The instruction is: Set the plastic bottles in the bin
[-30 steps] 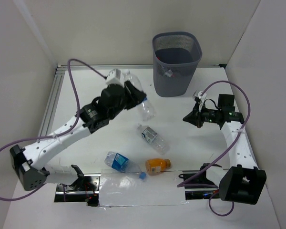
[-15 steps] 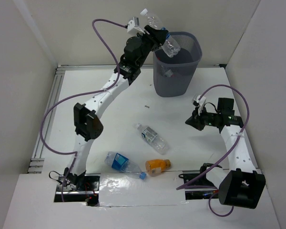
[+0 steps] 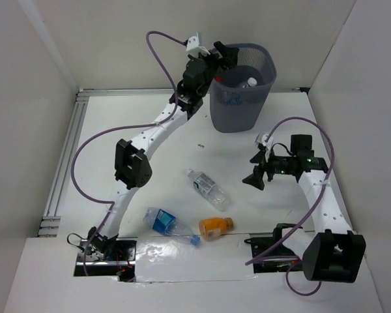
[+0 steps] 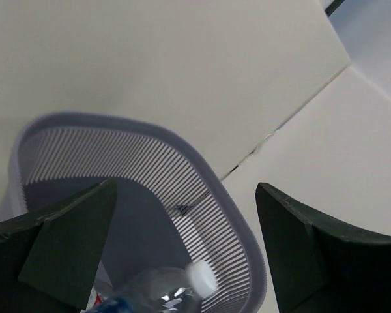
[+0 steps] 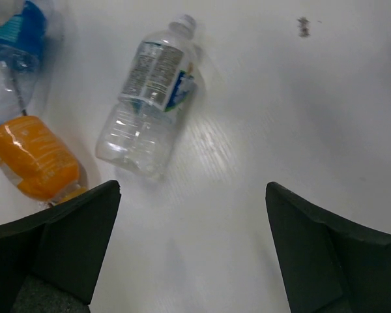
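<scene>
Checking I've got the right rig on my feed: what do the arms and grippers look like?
Both match: the left arm and right arm have white tubular links joined by blocky black joints. A purple cable loops loosely along each. The left gripper and right gripper are black, each with two wedge-shaped fingers. A small white module sits on each wrist.

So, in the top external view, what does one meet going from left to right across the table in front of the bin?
blue-labelled bottle → orange bottle → right gripper. The clear bottle is left out, because it overlaps the orange one sideways.
</scene>
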